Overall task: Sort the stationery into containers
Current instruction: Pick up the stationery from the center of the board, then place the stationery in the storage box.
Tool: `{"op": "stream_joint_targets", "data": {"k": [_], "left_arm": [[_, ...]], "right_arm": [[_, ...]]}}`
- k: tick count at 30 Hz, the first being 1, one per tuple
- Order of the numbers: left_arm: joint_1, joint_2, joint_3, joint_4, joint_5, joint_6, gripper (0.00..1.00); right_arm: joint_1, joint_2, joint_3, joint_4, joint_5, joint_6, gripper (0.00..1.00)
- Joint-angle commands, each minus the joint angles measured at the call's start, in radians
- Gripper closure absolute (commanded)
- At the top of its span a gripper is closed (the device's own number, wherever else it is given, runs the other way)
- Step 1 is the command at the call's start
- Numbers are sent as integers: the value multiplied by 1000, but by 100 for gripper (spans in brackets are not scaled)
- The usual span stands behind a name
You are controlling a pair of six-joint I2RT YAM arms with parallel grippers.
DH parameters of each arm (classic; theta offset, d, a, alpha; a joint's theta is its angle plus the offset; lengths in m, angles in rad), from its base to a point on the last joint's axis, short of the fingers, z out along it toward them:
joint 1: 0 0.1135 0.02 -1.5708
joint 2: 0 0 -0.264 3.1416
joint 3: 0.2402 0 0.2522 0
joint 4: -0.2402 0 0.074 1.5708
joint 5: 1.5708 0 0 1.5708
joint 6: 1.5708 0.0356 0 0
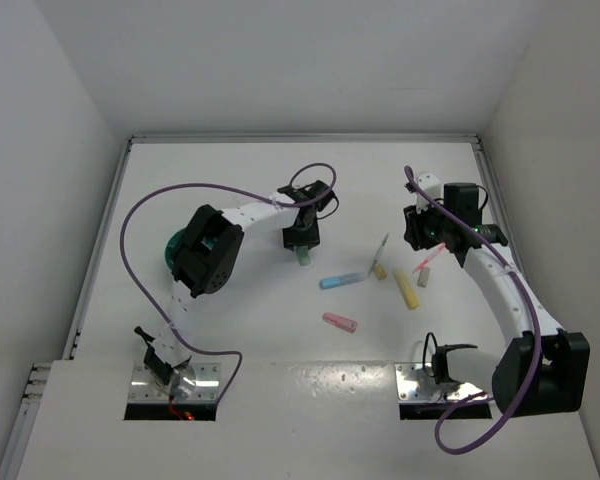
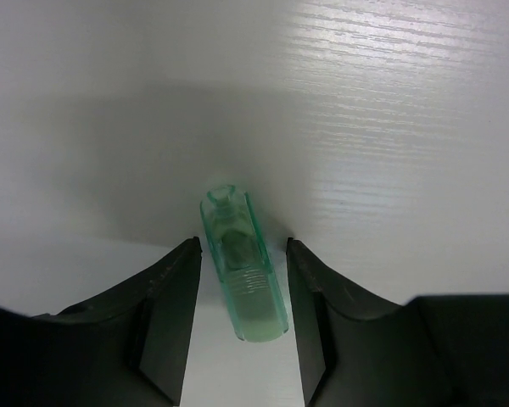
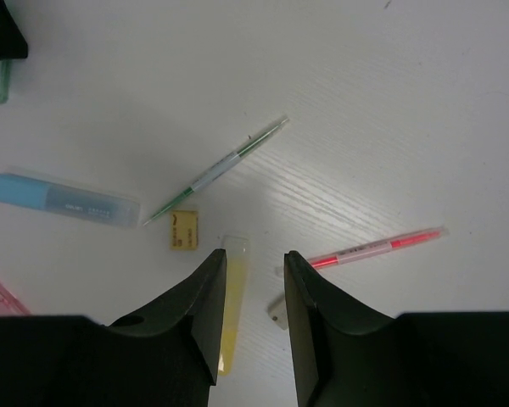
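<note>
A translucent green marker [image 2: 242,271] lies on the white table between the fingers of my left gripper [image 2: 243,246], which is open around it with a small gap on each side; from the top it [image 1: 304,258] pokes out below that gripper [image 1: 301,240]. My right gripper [image 3: 254,259] is open and empty, hovering over a yellow marker [image 3: 235,288] and a thin pink pen [image 3: 377,248]. A thin clear pen with green ink [image 3: 220,168] and a blue marker [image 3: 64,199] lie nearby. A pink marker [image 1: 339,322] lies nearer the front. The teal holder [image 1: 173,250] is mostly hidden behind the left arm.
A small yellow tag-like piece [image 3: 183,229] and a small white cap-like piece [image 3: 277,309] lie among the pens. White walls enclose the table on the left, back and right. Purple cables loop over both arms.
</note>
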Motion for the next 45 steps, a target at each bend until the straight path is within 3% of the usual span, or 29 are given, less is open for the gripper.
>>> {"op": "stream_joint_targets", "data": {"k": [1,5,8,12,15,16,19,20,21,22,23,25,26,27,28,31,34,38,45], "left_arm": [[5,17,34,-9,29,-21,50],[5,17,24,-9,38,-21,51],[14,17,24,-9,38,-21,60],[14,-43,24,-9,38,-21,86],[14,-119,49,-30,-1,16,100],[14,-158,49,-30,-15,28,100],[14,-340,32,-30,-95,116,100],[14,-395,6,-18,-142,133,100],[14,-517,-67,0,-196,153,100],[40,-587,-122,28,-289,173,100],[57,-735,-190,110,-334,200,100],[110,-880,-392,198,-402,219,100],[172,-949,-452,238,-416,231,100],[203,-1013,-507,316,-431,264,100],[230,-1128,-610,354,-443,291,100],[333,-1282,-777,517,-473,412,100],[422,-1296,-865,612,-495,457,100],[520,-1197,-878,640,-485,424,100],[585,-1051,-847,677,-433,391,100]], "right_arm": [[5,-23,42,36,15,10,65],[-4,-32,42,36,15,10,65],[-4,-32,42,36,5,10,65],[-4,-32,42,36,5,10,65],[-4,-32,42,36,-4,10,65],[-4,-41,42,36,-4,10,69],[-4,-51,33,27,-46,-21,94],[-4,-51,24,18,-68,-32,97],[-4,-51,23,17,-132,-42,84],[-4,-51,23,-5,-168,-83,63],[-4,-51,23,-36,-197,-98,25],[-4,-51,34,-70,-272,-148,20],[-4,-51,34,-81,-290,-160,29],[-4,-61,34,-93,-321,-174,86],[-4,-72,34,-93,-321,-183,100],[-4,-103,8,-70,-343,-193,100],[-4,-103,8,-59,-343,-193,100],[-4,-89,8,-70,-343,-193,100],[-4,-80,8,-70,-343,-193,100]]}}
